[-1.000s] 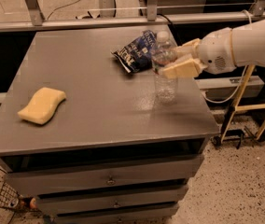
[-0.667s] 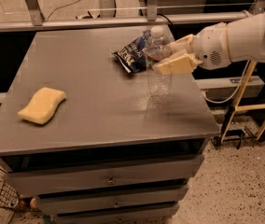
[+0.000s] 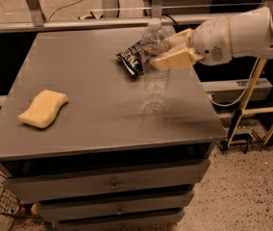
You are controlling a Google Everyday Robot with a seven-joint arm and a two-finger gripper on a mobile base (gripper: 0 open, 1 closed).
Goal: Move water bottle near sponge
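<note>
The water bottle (image 3: 154,61) is clear with a white cap and a red-and-white label band. It stands upright on the right half of the grey table (image 3: 93,105). My gripper (image 3: 171,52) reaches in from the right and is shut on the bottle at its label. The pale yellow sponge (image 3: 43,108) lies flat near the table's left front, far from the bottle.
A dark blue crinkled snack bag (image 3: 132,57) lies on the table just behind and left of the bottle. The table has drawers below. A yellow-legged stand (image 3: 252,110) is to the right on the speckled floor.
The gripper has shut on the bottle and moved slightly left.
</note>
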